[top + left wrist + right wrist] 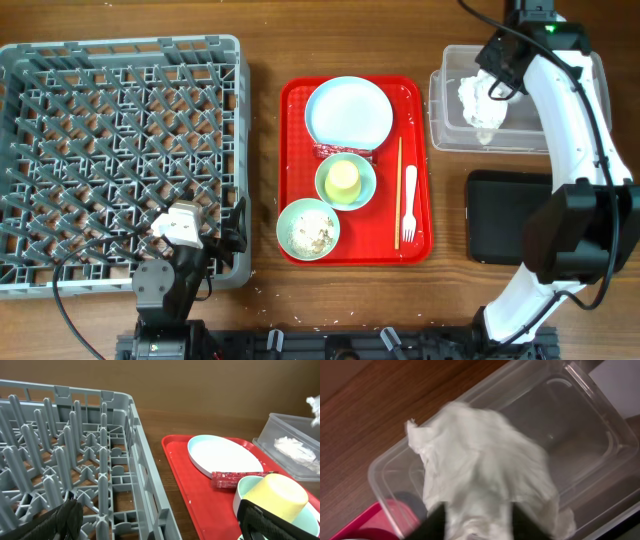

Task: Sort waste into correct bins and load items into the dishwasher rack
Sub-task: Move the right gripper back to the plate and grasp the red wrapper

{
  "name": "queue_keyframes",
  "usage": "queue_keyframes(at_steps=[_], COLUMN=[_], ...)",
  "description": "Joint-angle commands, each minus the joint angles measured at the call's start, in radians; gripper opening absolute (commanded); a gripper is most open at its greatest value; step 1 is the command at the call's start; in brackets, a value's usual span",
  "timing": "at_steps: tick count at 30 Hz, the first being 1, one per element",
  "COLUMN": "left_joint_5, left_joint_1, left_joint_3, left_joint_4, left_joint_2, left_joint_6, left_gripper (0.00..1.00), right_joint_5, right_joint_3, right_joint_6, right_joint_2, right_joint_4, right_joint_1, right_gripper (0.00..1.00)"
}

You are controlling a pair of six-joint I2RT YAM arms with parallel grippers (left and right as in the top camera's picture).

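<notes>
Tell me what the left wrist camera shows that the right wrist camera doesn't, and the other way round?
Only the left wrist view shows the grey dishwasher rack, the white plate, the red wrapper and the yellow cup sitting in a teal bowl. Only the right wrist view shows the right gripper opening over the napkin, and it looks down into the clear tub. Both views share the napkin, the tub, part of the red tray and the wooden table.

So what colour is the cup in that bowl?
The cup is yellow, clearest in the overhead view.
</notes>
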Motion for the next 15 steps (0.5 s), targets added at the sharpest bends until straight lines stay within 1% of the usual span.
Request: queue_keyframes(at_steps=[1,3,5,6,7,9,11,12,13,14,15], left_joint_5=[0.012,0.012,0.012,0.012,0.012,0.012,0.012,0.012,0.012,0.012,0.012], left_joint_1=[0.004,0.004,0.004,0.004,0.004,0.004,0.004,0.004,0.004,0.004,0.004], left_joint_3=[-0.001,-0.001,-0.001,-0.001,-0.001,-0.001,-0.001,-0.001,-0.001,-0.001,-0.001], left_joint_4=[-0.006,-0.006,-0.006,-0.006,-0.006,-0.006,-0.006,-0.006,-0.006,-0.006,-0.006], left_joint_2=[-0.005,-0.005,-0.005,-0.005,-0.005,-0.005,-0.004,-0.005,-0.005,-0.005,-0.005], left_joint_6=[0.013,0.013,0.013,0.013,0.013,0.013,0.013,0.013,0.013,0.013,0.013], left_gripper=[1.0,1.0,1.0,1.0,1.0,1.0,1.0,1.0,1.0,1.0,1.0], right_joint_5=[-0.045,-0.148,-0.372,-0.546,-0.607,-0.615,-0.596,-0.539,-0.475,-0.37,-0.293], right_joint_3=[-0.01,-0.01,-0.01,-0.01,-0.01,-0.01,-0.01,-0.01,-0.01,-0.01,-0.011], right_joint_6=[-0.021,-0.114,-0.253,-0.357,-0.381,-0.402,-0.472,-0.464,-0.403,-0.251,-0.087], right_joint_2=[-0.008,-0.008,-0.008,-0.008,-0.008,-0.008,-0.008,-0.008,-0.008,-0.008,-0.008], right_joint_4=[0.005,0.011,0.021,0.022,0.013,-0.03,-0.086,-0.133,-0.162,-0.198,-0.235], right_joint_1=[-0.008,-0.008,-0.003,0.015,0.038,0.105,0.165,0.21,0.241,0.276,0.306], right_gripper=[1.0,1.0,1.0,1.0,1.0,0.99,0.99,0.99,0.99,0.99,0.92])
